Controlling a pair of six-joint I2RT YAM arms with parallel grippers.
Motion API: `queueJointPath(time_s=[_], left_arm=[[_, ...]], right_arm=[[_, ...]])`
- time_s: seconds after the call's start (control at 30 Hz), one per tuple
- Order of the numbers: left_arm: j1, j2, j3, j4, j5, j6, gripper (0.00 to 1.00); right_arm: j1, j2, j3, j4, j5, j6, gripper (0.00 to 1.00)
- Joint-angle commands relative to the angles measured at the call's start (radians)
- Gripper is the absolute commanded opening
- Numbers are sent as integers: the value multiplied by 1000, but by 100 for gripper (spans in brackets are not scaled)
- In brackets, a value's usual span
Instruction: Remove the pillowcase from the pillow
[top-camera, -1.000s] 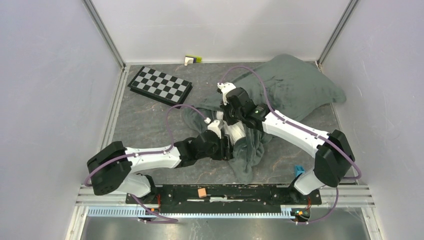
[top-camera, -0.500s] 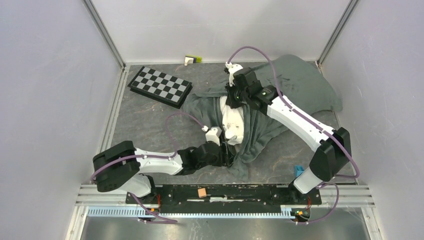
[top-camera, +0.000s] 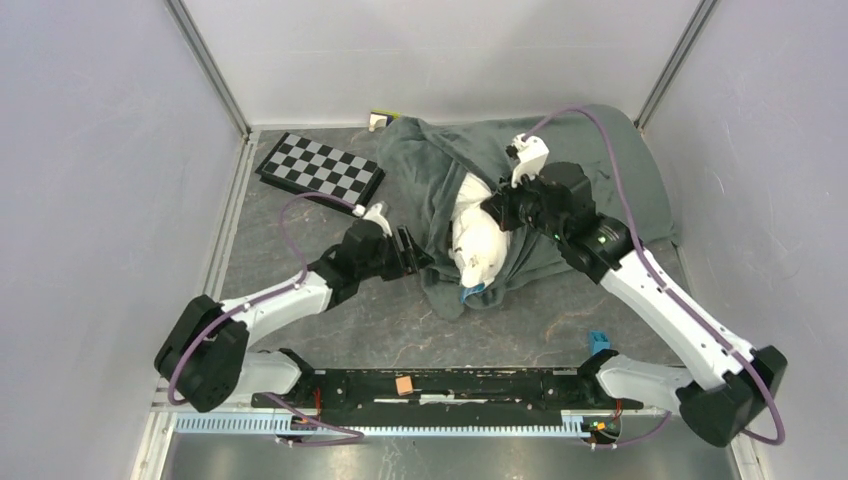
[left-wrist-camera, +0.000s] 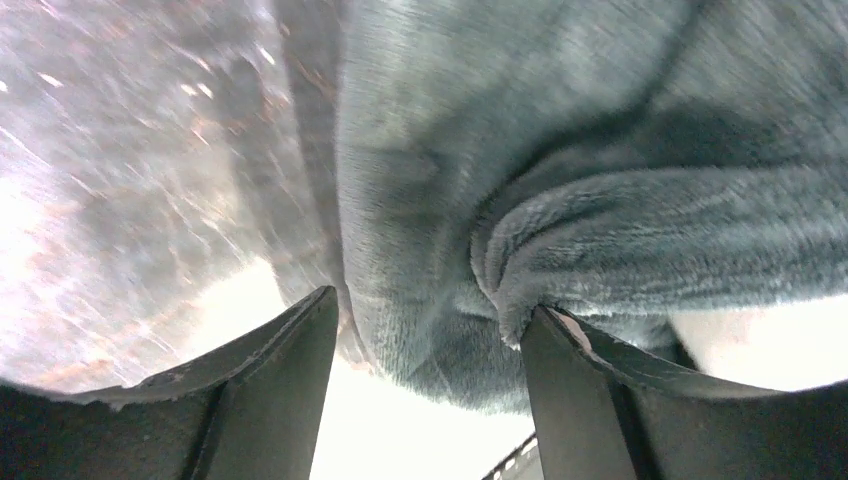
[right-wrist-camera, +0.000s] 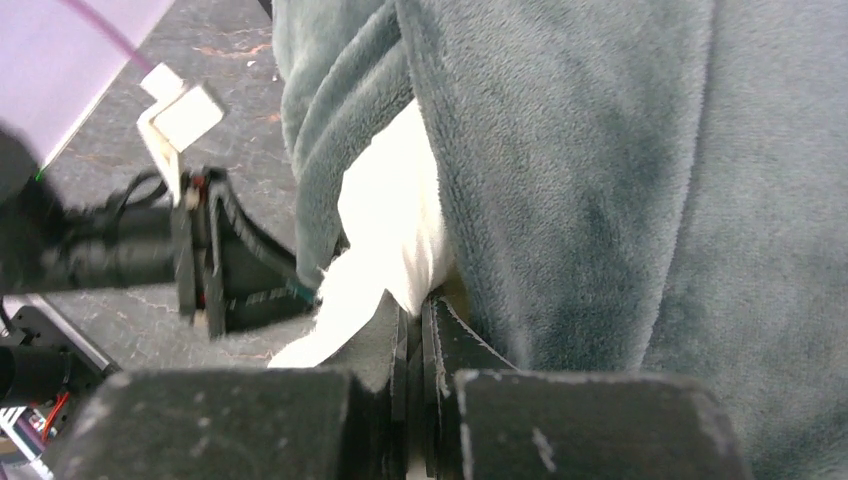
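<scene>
Since a second ago the pillow (top-camera: 470, 245) and right gripper (top-camera: 497, 208) have shifted toward 1 o'clock; the left gripper (top-camera: 408, 248) has swung to the pillow's 9 o'clock side. Left gripper open, a fold of pillowcase (top-camera: 440, 160) bulging between its fingers, unclamped. Pillow mid-worktop (top-camera: 300, 260), white end poking out toward 6 o'clock. Right gripper closed at the pillow-pillowcase edge; which one it pinches, cannot tell. Farther off, checkerboard (top-camera: 322, 168) at 10 o'clock.

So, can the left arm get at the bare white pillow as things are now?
Probably not directly: its open fingers face a thick fold of the pillowcase, which lies between them and the pillow.
</scene>
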Motion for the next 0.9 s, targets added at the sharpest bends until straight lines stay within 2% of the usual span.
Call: queueJointPath(time_s=[0.0,0.13,0.3,0.47,0.57,0.63,0.73,0.8,0.83,0.87], left_arm=[[146,73,45,-70,102,75,73],[172,78,88,-80,157,88,76],[140,-53,68,-125,140,136,80],[60,-201,51,-175,62,165,89],[54,-262,65,-219,27,183,93],[55,-299,65,-235,-22,185,100],[57,-345,65,-256,-131,116,100],[18,-335,106,-243,-113,200,100],[-50,-305,177,-311,-209,231,100],[-129,-270,261,-413,-387,257,100]], right_arm=[[-2,-122,-80,126,-57,12,0],[-3,-180,-173,129,-35,6,0],[-4,-185,-248,236,-23,40,0],[-4,-58,-216,351,-73,93,0],[-4,-13,-204,382,-109,108,0],[-4,-9,-212,411,-110,103,0],[-5,-4,-216,397,-117,88,0],[-4,-5,-226,394,-118,86,0],[-4,-8,-234,398,-118,86,0],[-4,-10,-239,402,-119,88,0]])
